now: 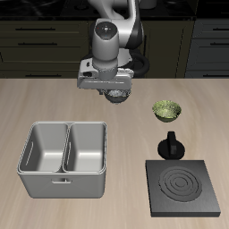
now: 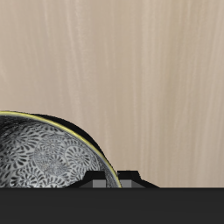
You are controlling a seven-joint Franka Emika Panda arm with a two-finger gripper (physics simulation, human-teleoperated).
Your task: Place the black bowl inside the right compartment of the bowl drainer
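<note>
Your gripper [image 1: 113,89] is pinching the black bowl [image 1: 116,93] by its rim; the wrist view shows one finger [image 2: 106,180] pressed over the bowl's edge, with the patterned inside of the black bowl [image 2: 44,157] close against the camera. The bowl hangs clear of the table [image 1: 54,98], above bare wood, farther back than the bowl drainer [image 1: 64,159]. The drainer sits near the table's front edge, both wells empty. The green bowl [image 1: 166,110] rests well apart, behind the black stove plate [image 1: 184,188].

The hold is on the rim only, so the bowl could tilt or slip if you swing fast. Lowering too early could catch the drainer's rim or the divider, and a short carry could drop it into the wrong well.
</note>
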